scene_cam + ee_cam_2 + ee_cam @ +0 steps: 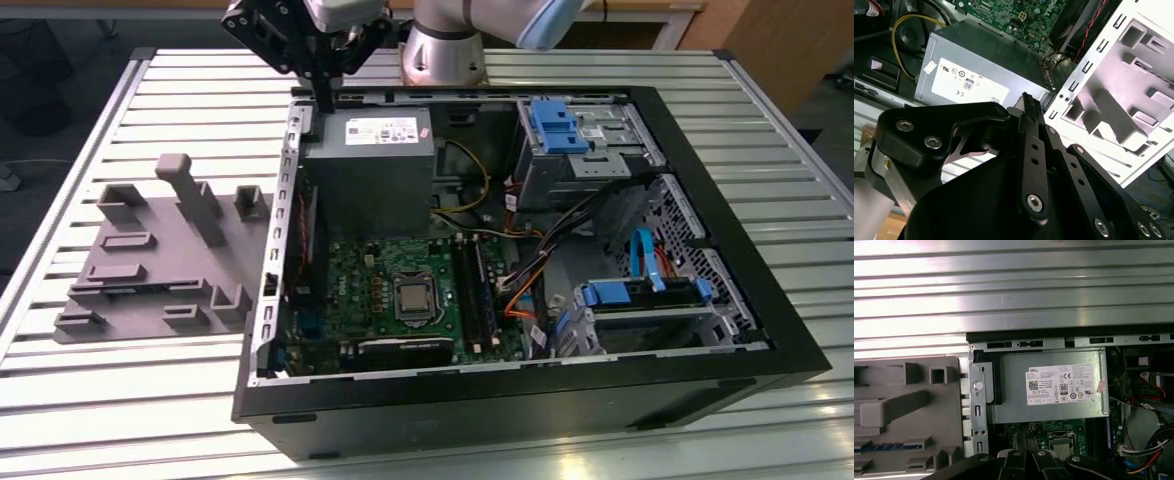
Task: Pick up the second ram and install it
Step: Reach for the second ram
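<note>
My gripper [324, 103] hangs over the far rim of the open computer case [747, 300], just above the grey power supply [371, 165]. Its black fingers [1026, 107] meet at the tip and look shut, with nothing visible between them. In the first wrist view a thin dark blue strip [889, 446] stands edge-up in a slot of the grey fixture [904, 405]; it looks like the second ram. It lies off to the side of the gripper, outside the case. The green motherboard [400, 290] with its long black slots [475, 290] lies in the case, nearer the camera than the gripper.
The grey fixture [160, 250] with upright posts stands on the slatted metal table [134, 400] at the exterior view's left of the case. Blue drive brackets [554, 125] and loose coloured cables [534, 270] fill the case's right part. The arm's base [441, 50] stands behind the case.
</note>
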Action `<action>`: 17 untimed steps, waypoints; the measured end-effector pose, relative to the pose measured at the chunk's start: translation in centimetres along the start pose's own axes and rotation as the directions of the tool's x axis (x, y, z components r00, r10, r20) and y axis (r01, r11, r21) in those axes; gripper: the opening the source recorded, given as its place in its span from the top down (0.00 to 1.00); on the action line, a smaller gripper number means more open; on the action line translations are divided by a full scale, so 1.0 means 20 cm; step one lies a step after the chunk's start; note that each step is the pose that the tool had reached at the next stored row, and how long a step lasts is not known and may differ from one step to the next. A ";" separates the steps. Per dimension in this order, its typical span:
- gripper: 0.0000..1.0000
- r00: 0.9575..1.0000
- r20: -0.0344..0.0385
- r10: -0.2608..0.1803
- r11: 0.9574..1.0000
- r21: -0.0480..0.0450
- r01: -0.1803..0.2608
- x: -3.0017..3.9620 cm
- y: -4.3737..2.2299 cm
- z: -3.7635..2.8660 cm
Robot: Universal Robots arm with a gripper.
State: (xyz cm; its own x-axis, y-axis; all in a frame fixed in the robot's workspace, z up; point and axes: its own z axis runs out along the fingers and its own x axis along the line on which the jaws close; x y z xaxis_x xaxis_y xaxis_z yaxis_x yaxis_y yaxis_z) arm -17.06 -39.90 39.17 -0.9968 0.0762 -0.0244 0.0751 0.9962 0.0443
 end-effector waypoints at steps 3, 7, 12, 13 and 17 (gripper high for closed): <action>0.87 1.000 0.000 0.000 1.000 0.000 0.000 0.017 -0.001 -0.001; 0.87 1.000 0.000 0.000 1.000 0.000 0.000 0.034 -0.004 -0.001; 0.87 1.000 0.000 0.000 1.000 0.000 0.000 0.046 -0.022 -0.002; 0.87 1.000 0.000 0.000 1.000 0.000 0.000 0.048 -0.028 -0.002; 0.87 1.000 0.000 0.000 1.000 0.000 0.000 0.075 -0.040 -0.003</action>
State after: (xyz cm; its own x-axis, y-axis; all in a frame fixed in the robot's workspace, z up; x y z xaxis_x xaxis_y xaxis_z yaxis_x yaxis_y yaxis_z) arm -18.63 -40.57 39.16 -0.9968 0.0761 -0.0245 0.0750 0.9962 0.0444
